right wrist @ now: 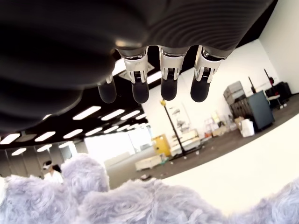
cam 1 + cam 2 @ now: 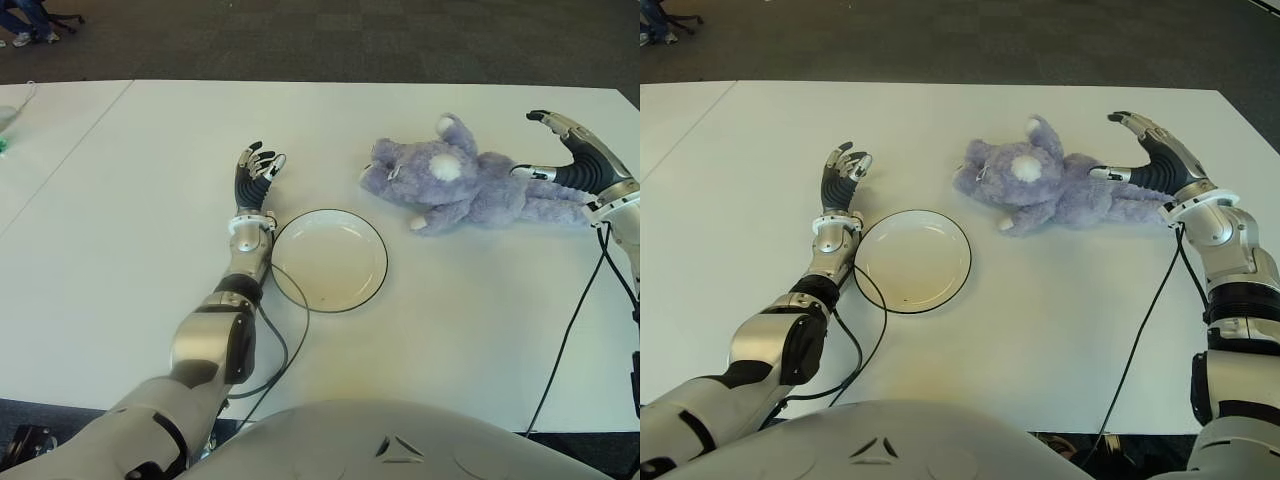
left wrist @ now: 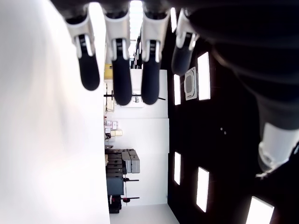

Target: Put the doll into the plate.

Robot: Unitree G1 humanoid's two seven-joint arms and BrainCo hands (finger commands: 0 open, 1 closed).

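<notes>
Left eye view is showing a broad white table [image 2: 460, 330] filling most of the scene, with dark carpet [image 2: 350, 40] running along its far edge. On the table's right half a purple plush doll [image 2: 470, 185] is lying on its side, head toward the middle of the table and legs stretching to the right. Nearer the robot and to the left of the doll, a white plate [image 2: 329, 260] with a thin dark rim is sitting flat and holding nothing; the doll is lying apart from it, wholly outside its rim.

The right hand [image 2: 578, 158] is reaching in at the doll's leg end, its thumb hovering over the plush while the fingers [image 1: 168, 79] are stretching out straight above the fur and gripping nothing. In the right wrist view the purple fur is filling the space just beneath the extended fingertips, with a gap between them.

The left hand [image 2: 256, 175] is showing just beyond the plate's left edge, palm facing sideways, its fingers [image 3: 119, 70] only loosely bent and holding nothing. A thin black cable [image 2: 290, 330] is looping from the left forearm past the plate's near left rim.
</notes>
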